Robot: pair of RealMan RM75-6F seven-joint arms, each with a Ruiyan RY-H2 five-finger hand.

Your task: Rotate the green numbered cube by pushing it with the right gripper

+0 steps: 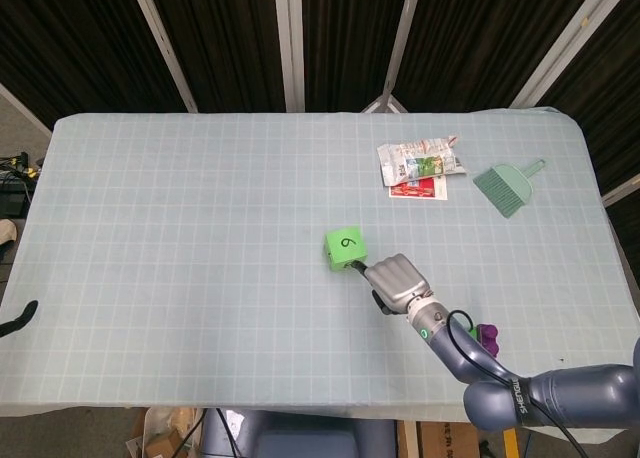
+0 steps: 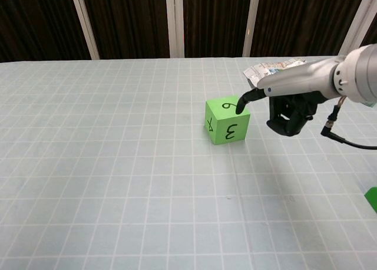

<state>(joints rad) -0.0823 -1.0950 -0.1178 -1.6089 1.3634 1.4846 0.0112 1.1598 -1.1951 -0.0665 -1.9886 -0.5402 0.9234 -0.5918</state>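
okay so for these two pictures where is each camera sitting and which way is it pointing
Head view: high above the near edge, looking steeply down on the whole table; the right arm and right hand enter from the bottom right.
Chest view: lower, but well above the table, facing down and across to the dark panels; the right hand reaches in from the right.
Both show the green numbered cube, a fingertip at its right edge, and the crumpled packet.
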